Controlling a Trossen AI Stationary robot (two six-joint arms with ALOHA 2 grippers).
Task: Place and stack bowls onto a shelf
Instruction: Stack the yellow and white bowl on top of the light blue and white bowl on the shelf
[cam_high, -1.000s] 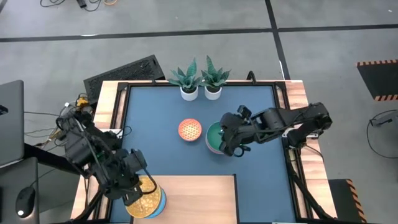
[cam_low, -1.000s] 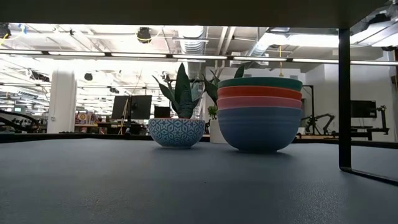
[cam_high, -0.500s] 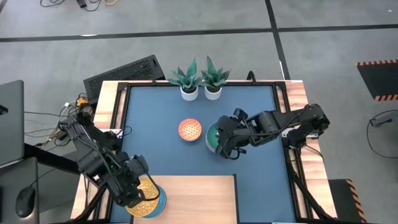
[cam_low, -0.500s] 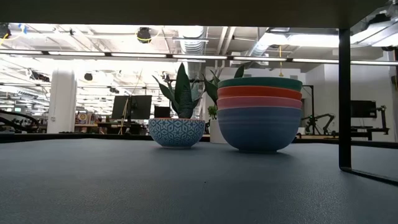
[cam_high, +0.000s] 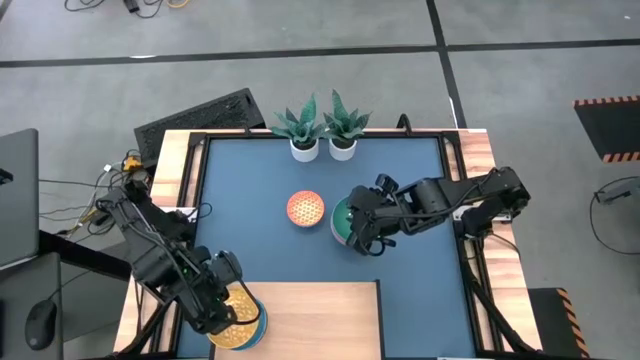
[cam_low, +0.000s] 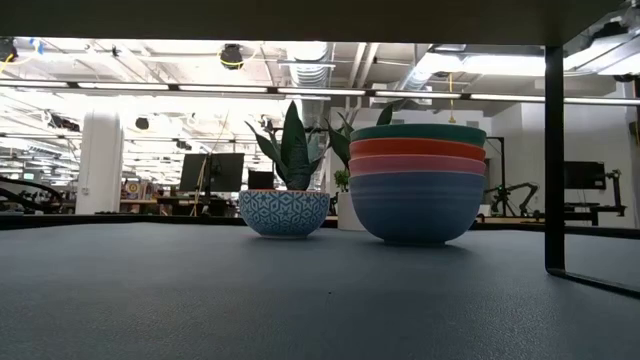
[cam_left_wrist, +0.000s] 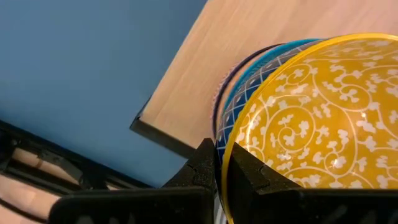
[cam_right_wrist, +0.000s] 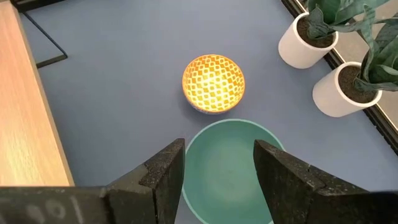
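Note:
A yellow-orange patterned bowl (cam_left_wrist: 323, 118) sits nested in a grey-blue patterned bowl (cam_left_wrist: 249, 84) at the left end of the pale wood shelf (cam_high: 320, 320). My left gripper (cam_high: 226, 314) is shut on the yellow bowl's rim. Farther back on the blue tabletop stands a stack of plain bowls with the green one (cam_right_wrist: 227, 165) on top. My right gripper (cam_right_wrist: 217, 168) hangs open over that stack, a finger above each side, touching nothing. An orange-red patterned bowl (cam_high: 306, 208) rests on its base to the stack's left. My left gripper pinches the yellow bowl's rim (cam_left_wrist: 222, 155) at its left edge, one finger inside the bowl and one outside, between it and the grey-blue bowl. The fingers come steeply from above. The yellow bowl lies inside the grey-blue bowl on the shelf.
Two white pots with green plants (cam_high: 302, 130) (cam_high: 343, 128) stand at the table's far edge. The shelf's dark leg (cam_low: 553, 160) stands at the right of the low view. Open blue tabletop (cam_high: 250, 240) lies between the shelf and the bowls.
My left gripper has come down and a little toward the near edge with the yellow bowl, lowering it into the grey-blue bowl on the shelf, and has stayed shut on its rim.

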